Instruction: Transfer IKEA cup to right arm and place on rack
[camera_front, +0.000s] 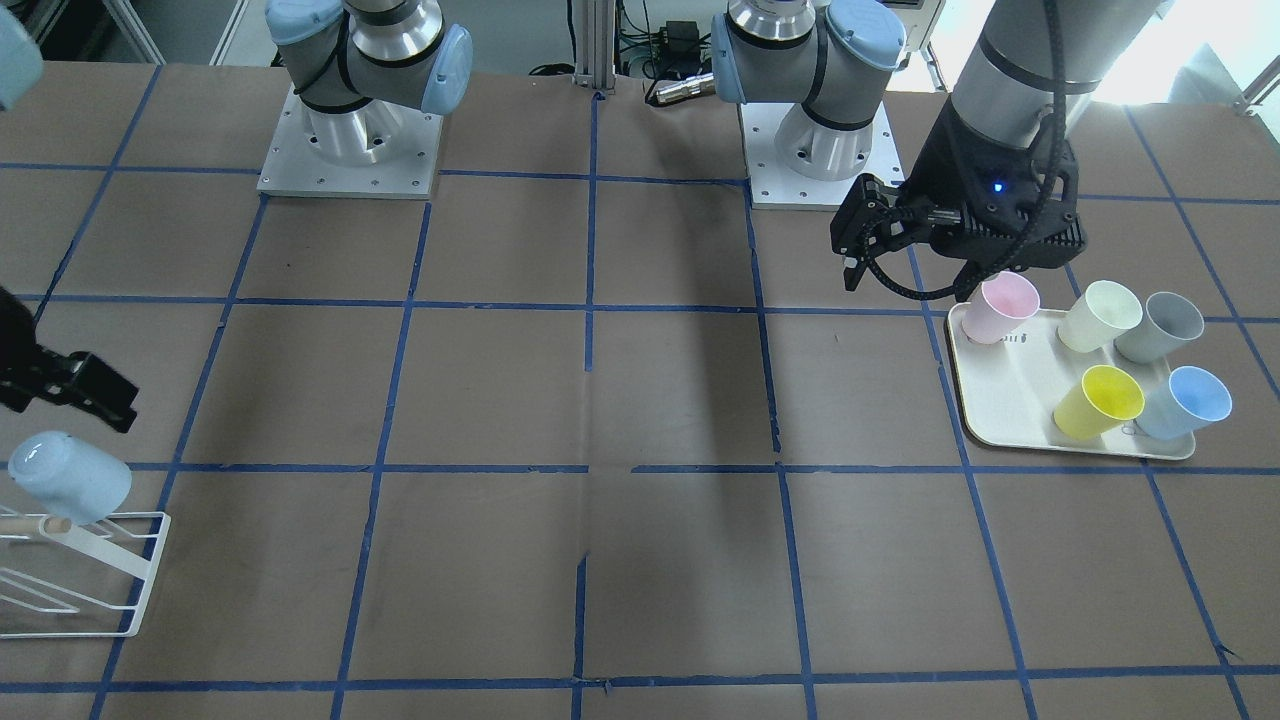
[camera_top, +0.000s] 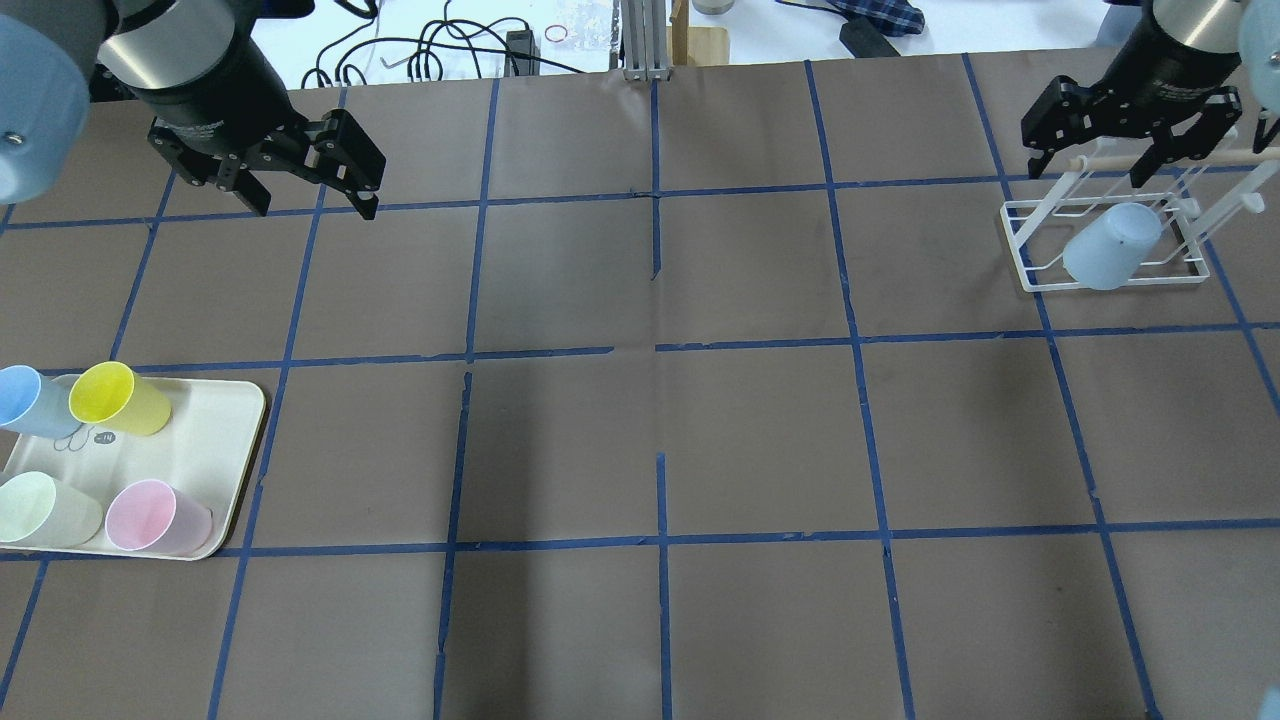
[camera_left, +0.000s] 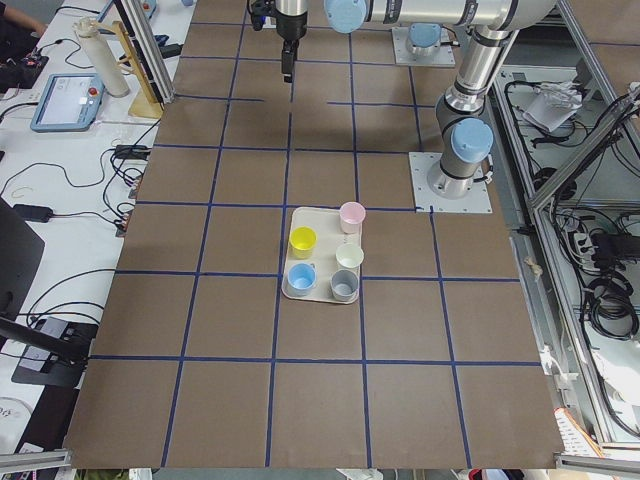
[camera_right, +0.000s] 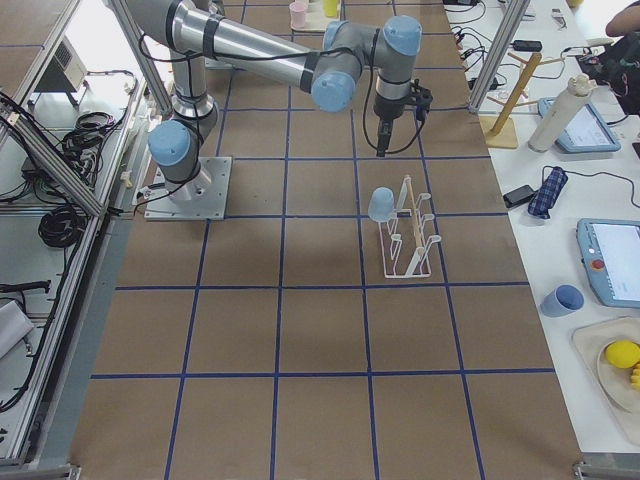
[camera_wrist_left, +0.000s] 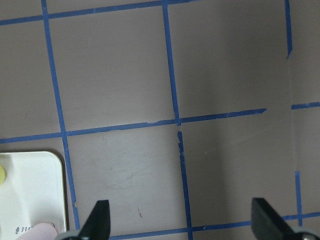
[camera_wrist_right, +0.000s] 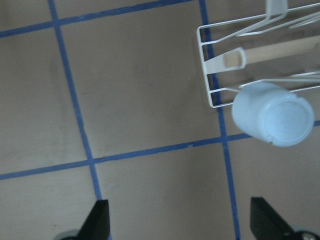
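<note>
1. The IKEA cup (camera_top: 1112, 245) is seen hung on the rack (camera_top: 1013, 245), mouth down and tilted, with its closed base turned up and outward. Which peg carries it cannot be told.
2. The rack is stood on the brown table (camera_top: 660, 450), which is marked with a grid of blue tape. A pale wooden dowel (camera_wrist_right: 272, 50) is seen running across the rack, beside the cup.
3. The right gripper (camera_top: 1088, 160) is held above the rack, apart from the cup. Its jaws are spread wide and nothing is held between them.
4. The left gripper (camera_top: 315, 200) is held over the other end of the table, near the cream tray (camera_top: 235, 440). Its jaws are likewise spread wide and nothing is gripped.
5. Five cups are carried on the tray: a pink cup (camera_front: 1005, 305), a pale green cup (camera_front: 1100, 315), a grey cup (camera_front: 1160, 325), a yellow cup (camera_front: 1100, 400) and a blue cup (camera_front: 1185, 400).
6. A small dark printed mark (camera_top: 105, 437) is seen on the tray's floor by the yellow cup; it is too small to be read.
</note>
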